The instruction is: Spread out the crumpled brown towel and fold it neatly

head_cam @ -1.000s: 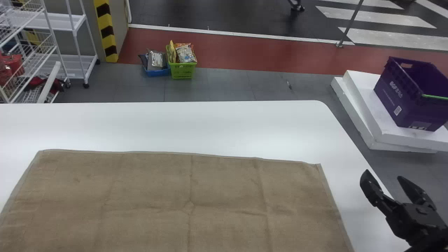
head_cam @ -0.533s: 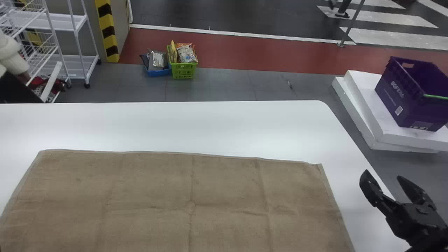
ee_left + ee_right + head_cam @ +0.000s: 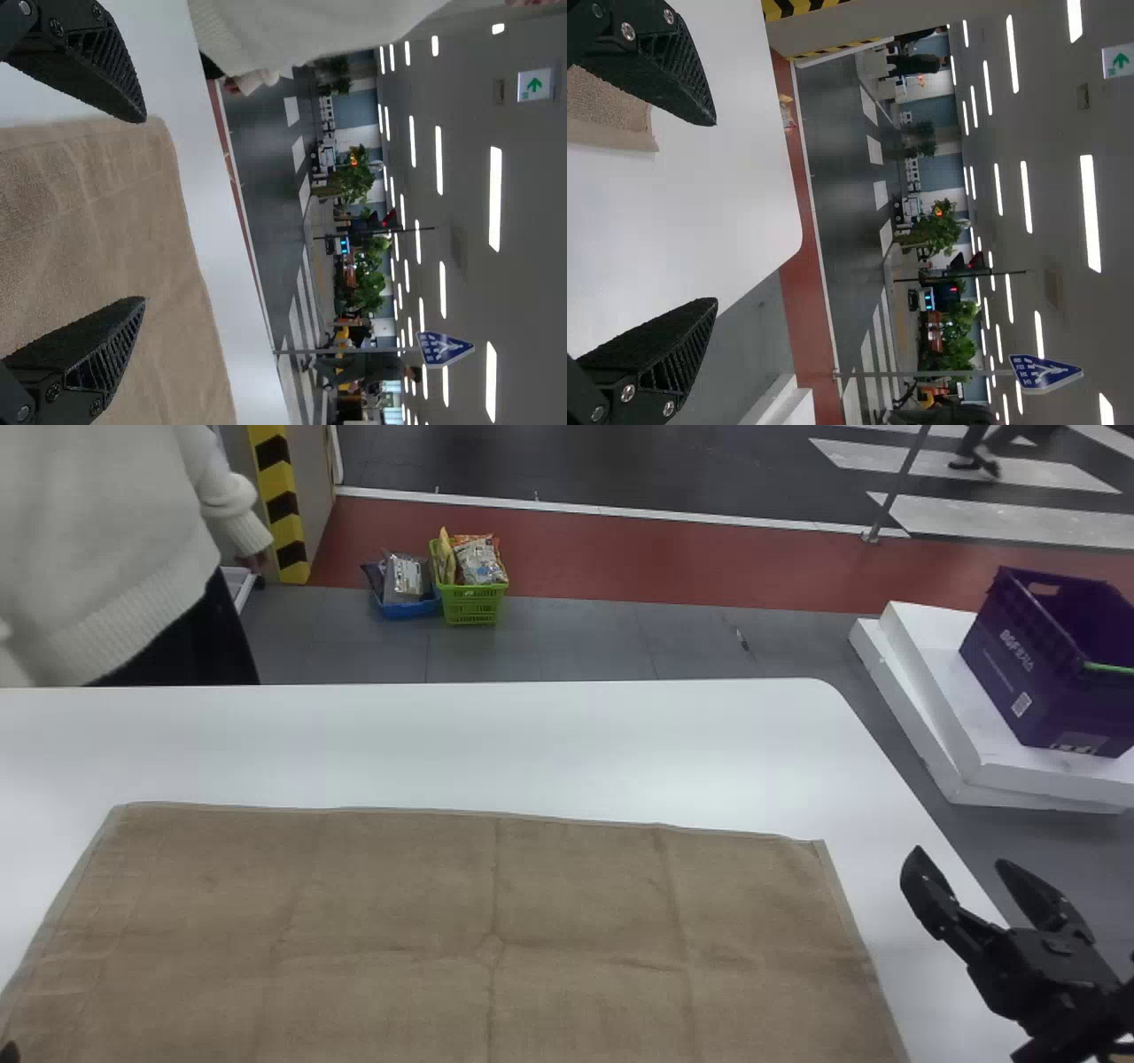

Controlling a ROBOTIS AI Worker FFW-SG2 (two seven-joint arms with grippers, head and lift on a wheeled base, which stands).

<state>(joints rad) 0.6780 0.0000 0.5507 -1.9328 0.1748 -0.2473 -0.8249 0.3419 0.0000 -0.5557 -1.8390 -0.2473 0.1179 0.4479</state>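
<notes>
Fingers parted on right gripper [image 3: 959, 857], head view, by table's [image 3: 532, 735] right edge; left gripper [image 3: 9, 1052] at bottom-left corner. Brown towel [image 3: 443, 921] flat on table, creased. Left wrist view: fingers wide apart, released. Right wrist view: same.

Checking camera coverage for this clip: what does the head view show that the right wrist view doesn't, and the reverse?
Particular to the head view: the purple crate and the crossing creases in the middle of the towel.

Particular to the right wrist view: the blue arrow sign, green exit sign and ceiling lights.

Shared: the brown towel, its far right corner lying flat on the white table; the right gripper, jaws apart; and the yellow-and-black striping.
</notes>
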